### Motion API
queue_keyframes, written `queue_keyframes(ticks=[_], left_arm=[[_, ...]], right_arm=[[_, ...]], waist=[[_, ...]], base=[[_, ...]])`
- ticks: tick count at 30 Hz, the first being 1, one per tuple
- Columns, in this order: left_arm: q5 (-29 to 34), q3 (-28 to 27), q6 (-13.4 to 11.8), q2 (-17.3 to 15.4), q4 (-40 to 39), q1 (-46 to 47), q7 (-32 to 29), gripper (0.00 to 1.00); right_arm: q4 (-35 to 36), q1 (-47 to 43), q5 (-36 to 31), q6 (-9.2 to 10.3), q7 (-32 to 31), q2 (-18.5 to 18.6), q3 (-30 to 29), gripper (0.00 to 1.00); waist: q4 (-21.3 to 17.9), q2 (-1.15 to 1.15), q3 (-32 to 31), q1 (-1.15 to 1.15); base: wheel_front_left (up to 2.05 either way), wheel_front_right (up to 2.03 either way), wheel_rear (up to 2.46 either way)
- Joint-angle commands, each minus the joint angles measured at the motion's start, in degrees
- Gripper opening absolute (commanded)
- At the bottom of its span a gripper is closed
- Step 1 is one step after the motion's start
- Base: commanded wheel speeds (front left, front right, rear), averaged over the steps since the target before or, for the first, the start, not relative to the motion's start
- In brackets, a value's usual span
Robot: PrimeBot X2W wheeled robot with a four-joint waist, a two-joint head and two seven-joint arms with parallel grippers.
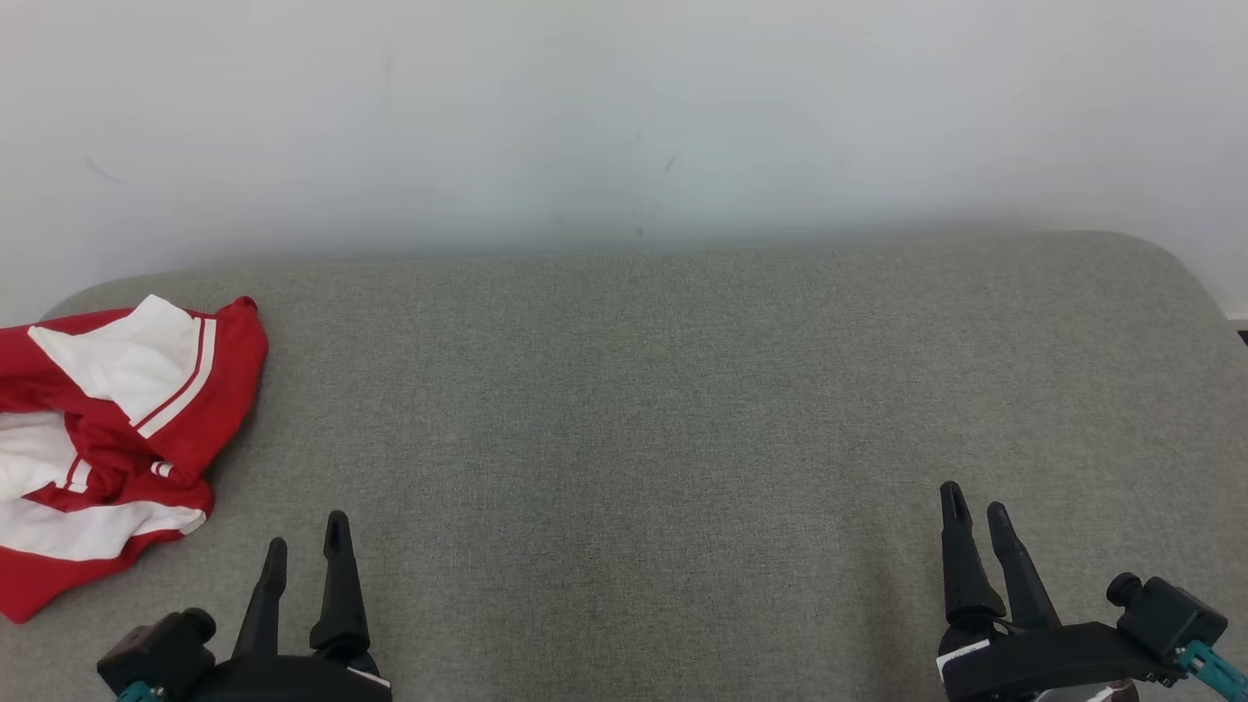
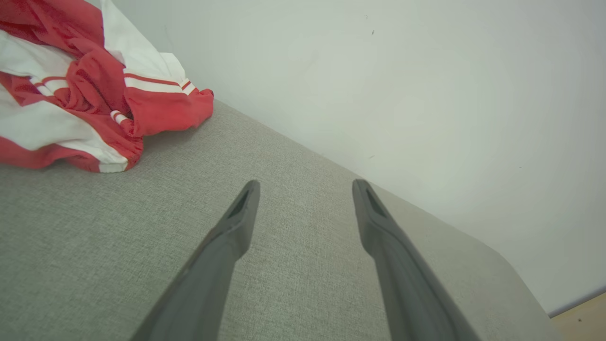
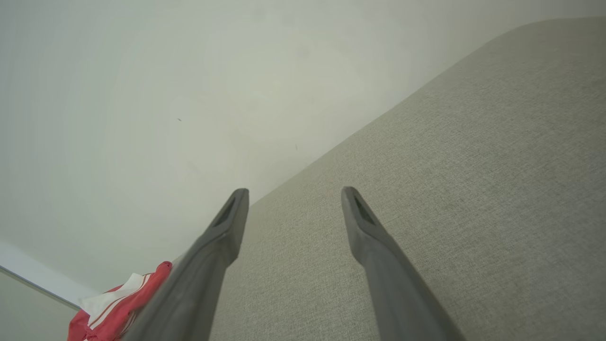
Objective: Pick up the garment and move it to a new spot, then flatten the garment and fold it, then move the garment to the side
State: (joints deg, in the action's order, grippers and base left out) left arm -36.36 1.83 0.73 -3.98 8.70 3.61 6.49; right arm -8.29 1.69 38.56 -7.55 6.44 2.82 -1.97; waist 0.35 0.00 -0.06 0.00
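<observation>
The garment (image 1: 117,439) lies crumpled ahead-left of the left gripper (image 1: 306,536), apart from it and well apart from the right gripper (image 1: 973,502). Both grippers are spread and empty. Risk: pinching one loose layer drags the heap. The garment's far-left extent is cropped, so an overhang there is possible.

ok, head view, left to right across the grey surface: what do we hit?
crumpled red and white garment at the left edge → left gripper, dark fingers apart → bare stretch of the grey woven fabric surface → right gripper, dark fingers apart
</observation>
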Motion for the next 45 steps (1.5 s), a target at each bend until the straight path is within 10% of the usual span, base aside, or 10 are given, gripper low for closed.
queue_keyframes(ticks=[1,45], left_arm=[[1.4,0.1,-0.2,-0.4,-0.6,0.2,0.3,1.0],[24.2,3.8,-3.7,-3.0,1.9,-1.0,6.4,1.0]], right_arm=[[0.6,0.0,-1.1,0.05,0.4,0.1,-0.1,1.0],[-2.3,-0.5,-27.7,0.1,6.4,0.1,-0.3,1.0]], waist=[[0.0,0.0,0.0,0.0],[0.6,0.0,-0.8,0.0]], base=[[0.0,0.0,0.0],[0.0,0.0,0.0]])
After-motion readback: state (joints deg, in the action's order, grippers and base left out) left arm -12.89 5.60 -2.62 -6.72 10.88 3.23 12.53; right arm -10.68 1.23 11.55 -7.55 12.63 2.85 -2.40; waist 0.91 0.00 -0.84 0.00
